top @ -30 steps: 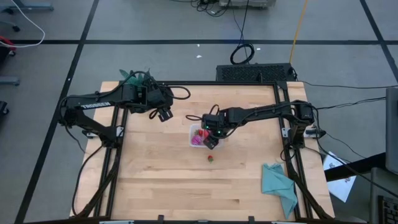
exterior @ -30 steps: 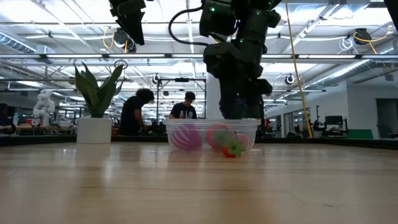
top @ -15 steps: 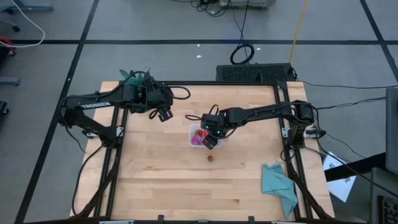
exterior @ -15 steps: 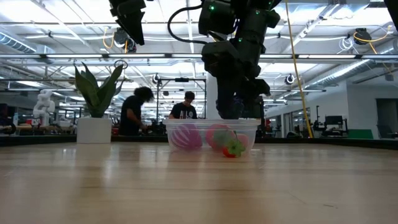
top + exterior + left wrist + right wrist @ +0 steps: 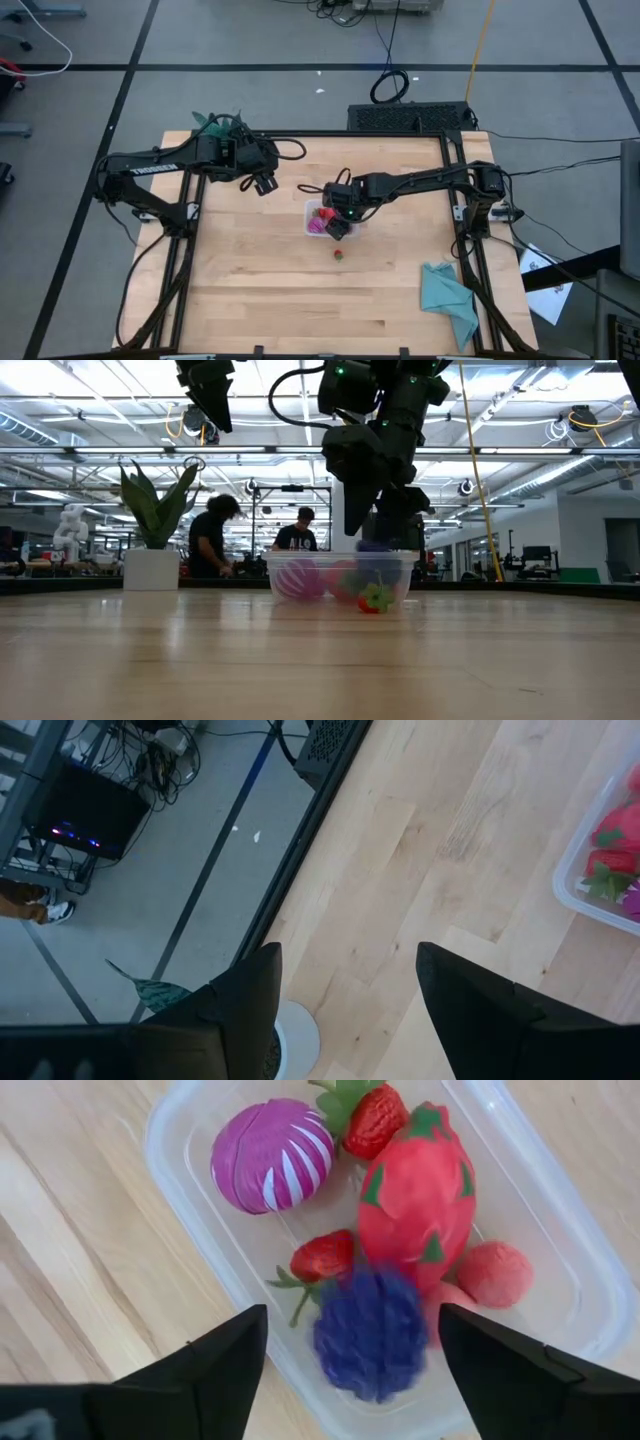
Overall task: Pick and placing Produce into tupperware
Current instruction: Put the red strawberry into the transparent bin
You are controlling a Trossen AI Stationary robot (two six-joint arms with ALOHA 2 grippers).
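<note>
Tupperware (image 5: pixel 560 1230) on the table holds the purple cluster (image 5: pixel 372 1335), below our right end effector (image 5: pixel 345 1365), fingers apart. Left end effector (image 5: pixel 345 990) waits, apart. Next, we judge: fetch 1 outside strawberry (image 5: pixel 339 253).

Overhead cam looks straight down; low cam level w/ tabletop; wrist cams close; all share tupperware (image 5: pixel 325 219).

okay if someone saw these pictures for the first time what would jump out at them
The right hand, open, hangs over the clear tupperware mid-table, a blurred purple cluster just below it among a red dragon fruit and a magenta ball. One strawberry lies outside on the wood.
</note>
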